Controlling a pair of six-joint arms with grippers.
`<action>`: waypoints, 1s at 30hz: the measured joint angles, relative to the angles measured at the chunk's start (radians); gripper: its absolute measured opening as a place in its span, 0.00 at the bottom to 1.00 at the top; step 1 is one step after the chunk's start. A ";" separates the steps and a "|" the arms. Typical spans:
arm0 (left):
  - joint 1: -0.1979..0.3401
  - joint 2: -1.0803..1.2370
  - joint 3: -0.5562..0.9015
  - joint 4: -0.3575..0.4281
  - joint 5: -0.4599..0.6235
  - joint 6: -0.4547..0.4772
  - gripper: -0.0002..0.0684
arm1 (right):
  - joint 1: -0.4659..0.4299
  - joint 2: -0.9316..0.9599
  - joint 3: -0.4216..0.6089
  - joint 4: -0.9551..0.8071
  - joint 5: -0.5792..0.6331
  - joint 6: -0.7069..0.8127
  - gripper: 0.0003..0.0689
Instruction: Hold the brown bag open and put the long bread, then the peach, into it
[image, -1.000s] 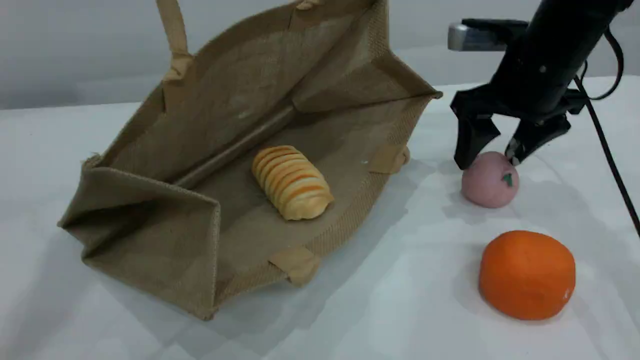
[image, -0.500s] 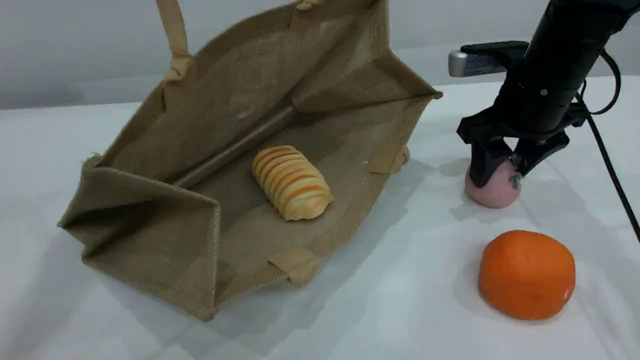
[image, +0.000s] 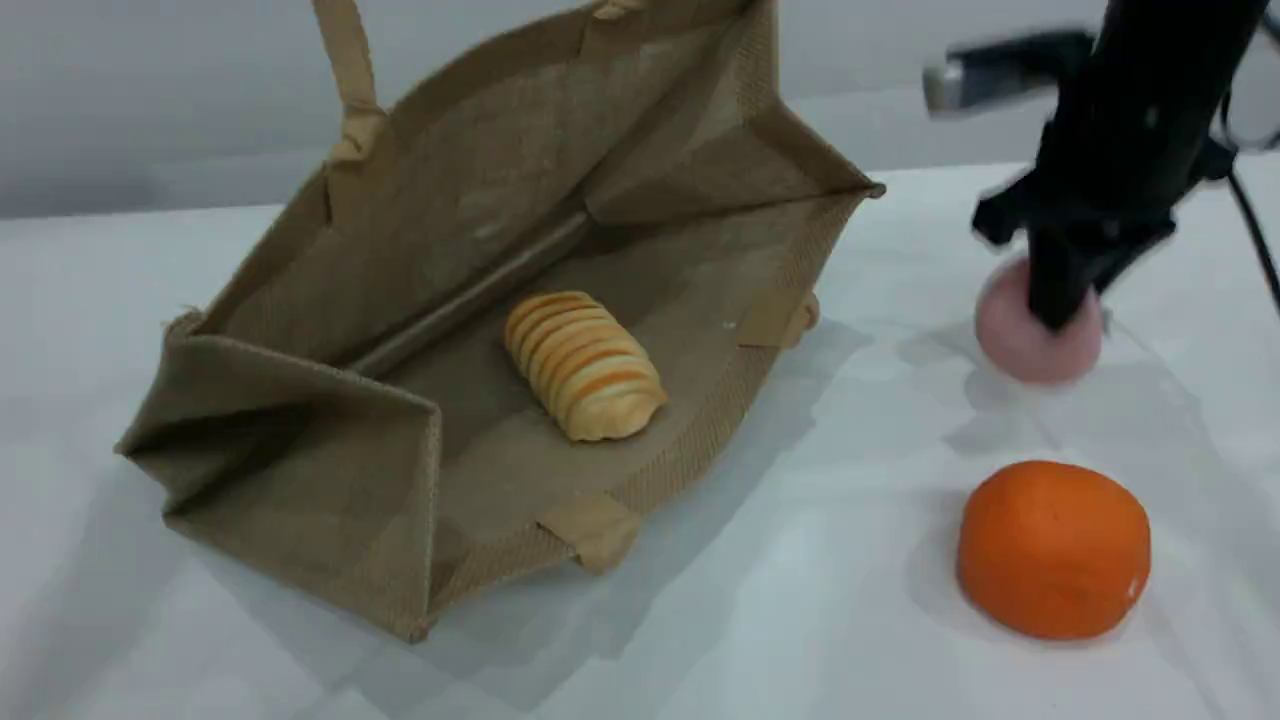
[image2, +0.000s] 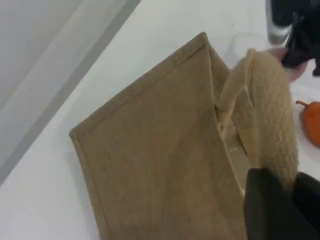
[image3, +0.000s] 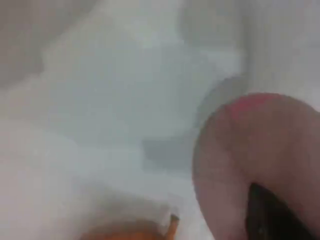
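In the scene view, the bag (image: 480, 200) lay on its side on the tabletop (image: 800, 600) with its mouth wide open toward the camera. One handle (image: 345, 60) ran straight up out of the top edge. The bread (image: 585, 365) rested inside on the lower wall of the bag, near the middle. To the right, well apart from the bag, the right tool (image: 1062, 305) was pinching the peach (image: 1010, 340) from above, both blurred. Whether the peach touched the tabletop could not be told. An orange (image: 1053, 548) sat nearer the camera, apart from the peach.

In the left wrist view, the left tool (image2: 290, 200) was pressed together on the fuzzy beige handle (image2: 272, 115), which arched down to the bag's upper wall (image2: 160, 150). A sliver of the orange (image2: 312, 120) showed at the right edge.

In the right wrist view, all soft and blurred, the peach (image3: 250, 145) filled the lower right, pressed against the dark fingertip (image3: 272, 215) of the right tool. The orange (image3: 130, 232) showed faintly at the bottom edge.
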 joint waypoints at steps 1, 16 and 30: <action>0.000 0.000 0.000 0.000 0.000 0.000 0.13 | 0.000 -0.026 0.000 0.004 0.010 0.000 0.03; 0.000 0.000 0.000 0.000 0.000 -0.002 0.13 | 0.010 -0.422 0.182 0.287 -0.011 -0.193 0.03; 0.000 0.000 0.000 0.000 0.000 -0.001 0.13 | 0.232 -0.613 0.561 0.564 -0.403 -0.614 0.03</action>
